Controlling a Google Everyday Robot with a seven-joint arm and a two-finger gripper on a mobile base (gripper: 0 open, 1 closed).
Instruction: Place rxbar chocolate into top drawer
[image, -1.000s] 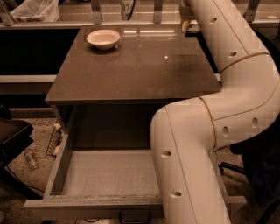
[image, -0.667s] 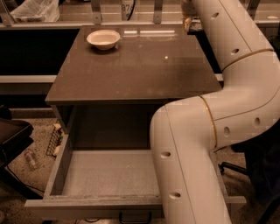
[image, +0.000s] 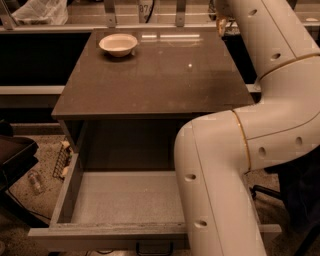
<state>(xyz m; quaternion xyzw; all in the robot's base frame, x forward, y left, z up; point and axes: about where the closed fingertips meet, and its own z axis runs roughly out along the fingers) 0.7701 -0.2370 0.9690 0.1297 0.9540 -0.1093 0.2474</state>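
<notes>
Although the rxbar chocolate showed nowhere, judged light, flat, slick-wrapped; best pinched across its narrow sides. Top drawer (image: 125, 197) stood open, no bar inside. Pincer (image: 220, 25) hung over the surface's (image: 150, 85) far right corner, mostly hidden; state could not be told.

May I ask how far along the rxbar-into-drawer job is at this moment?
Done: the top drawer stands open, no bar in its visible part. In hand: the gripper is at the far right corner of the counter, largely hidden by the arm; the rxbar chocolate is not in sight. Left: bringing and placing it.
</notes>
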